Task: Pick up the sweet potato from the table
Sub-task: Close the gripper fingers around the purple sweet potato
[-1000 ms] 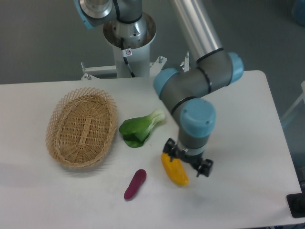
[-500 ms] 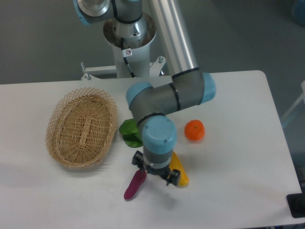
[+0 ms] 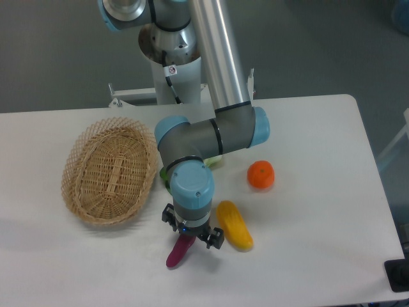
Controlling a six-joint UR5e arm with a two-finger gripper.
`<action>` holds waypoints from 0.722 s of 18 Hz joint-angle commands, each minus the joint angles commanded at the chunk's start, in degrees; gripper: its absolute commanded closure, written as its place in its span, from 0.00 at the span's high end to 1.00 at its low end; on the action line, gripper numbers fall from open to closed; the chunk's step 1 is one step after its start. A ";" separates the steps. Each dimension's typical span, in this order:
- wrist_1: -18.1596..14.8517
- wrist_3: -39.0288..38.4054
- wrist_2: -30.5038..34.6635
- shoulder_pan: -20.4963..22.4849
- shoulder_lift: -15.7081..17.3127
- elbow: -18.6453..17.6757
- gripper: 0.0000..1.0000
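Sweet potato position: the sweet potato [image 3: 178, 254] lay on the table [image 3: 319, 211] near its front edge, directly under the gripper [image 3: 191, 236], its upper end hidden by the gripper body and its lower end showing below.
Gripper state: the fingers pointed down over the vegetable's upper end; they were spread wide apart, one on either side of it.
Change from earlier frames: one second before, the gripper stood over the yellow vegetable [image 3: 234, 224] to the right; half a second before, it was between the two vegetables; it had since shifted left and was now centred over the sweet potato. The sweet potato itself had not moved.
Orientation: long axis ran diagonally, lower end toward the front left, upper end toward the back right; lying flat.
Surroundings: wicker basket [image 3: 110, 170] well to the left; orange fruit [image 3: 261, 174] to the right, apart from the yellow vegetable; green leaf [image 3: 167, 176] mostly hidden behind the arm.
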 joint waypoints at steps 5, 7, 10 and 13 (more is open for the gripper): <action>0.27 -1.24 0.35 -0.53 -0.35 0.09 0.53; 0.26 -1.33 0.26 -0.53 -0.18 0.18 0.45; 0.09 -1.33 0.18 -0.53 0.26 0.44 0.39; 0.00 -1.06 -0.26 -0.45 0.79 1.05 0.36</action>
